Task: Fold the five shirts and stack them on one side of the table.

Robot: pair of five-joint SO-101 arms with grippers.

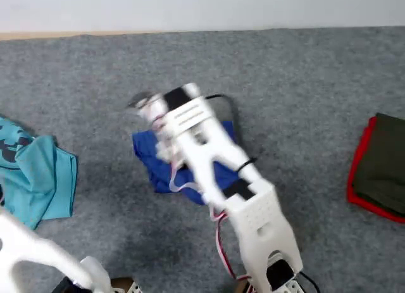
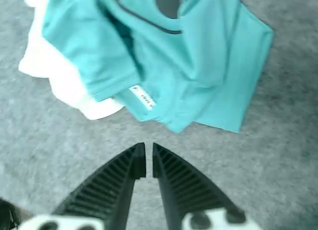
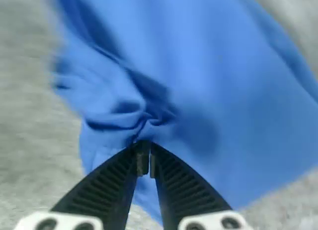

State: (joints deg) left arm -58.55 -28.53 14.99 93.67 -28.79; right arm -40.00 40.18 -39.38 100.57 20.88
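Note:
A blue shirt [image 1: 147, 155] lies crumpled at the middle of the grey table, and my right arm [image 1: 209, 154] stretches over it. My right gripper [image 3: 144, 148] is shut on a pinched fold of the blue shirt [image 3: 198, 81]. A teal shirt [image 1: 38, 173] lies rumpled at the table's left edge. In the left wrist view the teal shirt [image 2: 169, 56] lies on top of a white shirt [image 2: 59, 81]. My left gripper [image 2: 149, 149] hovers over bare table just short of it, shut with nothing between its fingers.
At the right edge sits a folded stack, a dark green shirt [image 1: 383, 160] on a red one [image 1: 355, 176]. My left arm [image 1: 38, 249] crosses the near left corner. Grey carpet-like table surface [image 1: 304, 84] stretches behind and between the shirts.

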